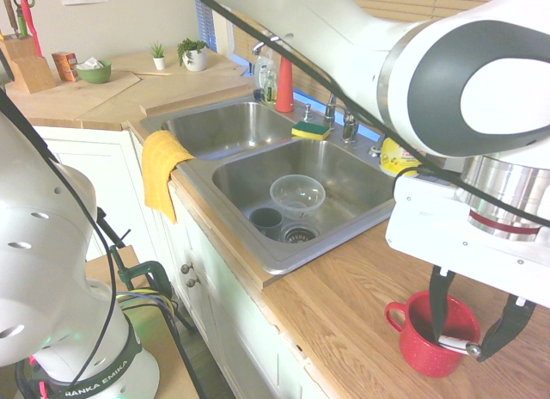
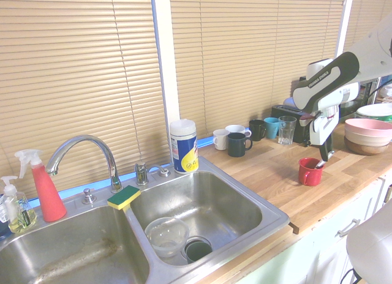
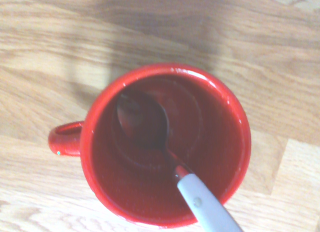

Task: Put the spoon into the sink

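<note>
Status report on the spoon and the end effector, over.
End effector at red mug, fingers astride spoon handle. Spoon leaning in mug, bowl end inside. Sink holds clear bowl and dark cup.

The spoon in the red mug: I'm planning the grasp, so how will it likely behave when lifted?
The spoon looks stiff, its neck being metal. Its smooth, pale handle may slip. Leaning inside the red mug, its bowl could catch the wall and tip it.
</note>
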Available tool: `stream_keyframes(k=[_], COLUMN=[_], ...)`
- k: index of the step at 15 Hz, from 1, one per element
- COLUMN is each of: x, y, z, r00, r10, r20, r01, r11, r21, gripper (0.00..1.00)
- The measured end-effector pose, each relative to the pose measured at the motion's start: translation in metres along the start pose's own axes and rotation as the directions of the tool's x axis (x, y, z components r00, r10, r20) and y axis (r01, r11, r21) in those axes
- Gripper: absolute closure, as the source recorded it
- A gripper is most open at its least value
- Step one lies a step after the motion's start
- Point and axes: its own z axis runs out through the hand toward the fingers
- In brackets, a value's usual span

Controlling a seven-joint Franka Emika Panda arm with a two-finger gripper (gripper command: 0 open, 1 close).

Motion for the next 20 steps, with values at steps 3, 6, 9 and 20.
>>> stream_keyframes(k=[3,6,9,20], x=[0.002,0.003,0.004,-0.018], y=[-0.001,-0.003,-0.004,0.013], z=[0.009,0.017,0.016,-0.066], r00=[1.000,0.999,0.999,0.998], r10=[-0.002,-0.005,-0.001,0.019], r20=[0.020,0.037,0.034,-0.057], r01=[0.002,0.005,0.001,-0.014], r11=[1.000,1.000,1.000,0.997], r21=[-0.003,-0.006,0.001,0.074], gripper=[1.00,1.00,1.00,1.00])
